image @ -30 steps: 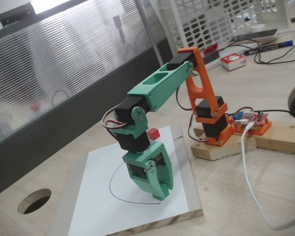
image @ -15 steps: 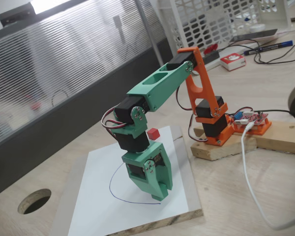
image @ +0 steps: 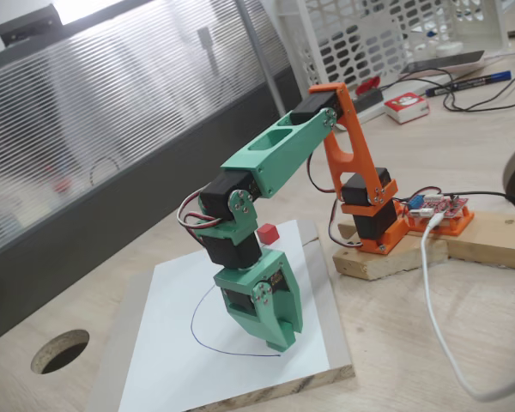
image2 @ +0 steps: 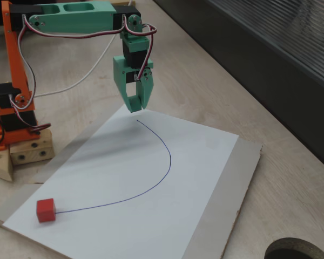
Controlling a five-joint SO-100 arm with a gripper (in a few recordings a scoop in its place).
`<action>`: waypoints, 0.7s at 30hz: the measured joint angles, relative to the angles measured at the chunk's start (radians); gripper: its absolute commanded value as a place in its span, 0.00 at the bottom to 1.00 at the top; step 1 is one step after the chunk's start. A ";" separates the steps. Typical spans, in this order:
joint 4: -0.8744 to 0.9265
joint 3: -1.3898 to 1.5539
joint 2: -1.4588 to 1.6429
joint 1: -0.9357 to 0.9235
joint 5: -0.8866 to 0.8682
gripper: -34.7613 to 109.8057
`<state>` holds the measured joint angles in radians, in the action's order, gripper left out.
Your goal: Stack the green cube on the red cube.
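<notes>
Sitting at the near-left corner of the white sheet (image2: 151,178), the red cube (image2: 45,210) lies well apart from the jaws, down-left of them. Further right, the gripper (image2: 136,106) points down above the sheet, jaws pressed nearly together; whether they grip anything I cannot tell.

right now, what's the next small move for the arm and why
Probably swing the green two-finger gripper along the pen arc toward the small matte red cube: it hangs tips-down over the arc's far end, well apart from the cube. Whether its jaws hold anything I cannot tell.
</notes>
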<state>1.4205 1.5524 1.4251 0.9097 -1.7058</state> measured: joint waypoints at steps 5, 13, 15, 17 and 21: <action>-0.005 0.000 0.000 0.003 0.000 0.34; -0.005 0.000 0.000 0.000 0.018 0.34; -0.005 0.000 0.000 0.002 0.046 0.34; -0.005 0.000 0.000 0.002 0.066 0.34; -0.005 0.000 0.000 0.000 0.072 0.34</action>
<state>1.4159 1.5524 1.4251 0.9097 -1.6337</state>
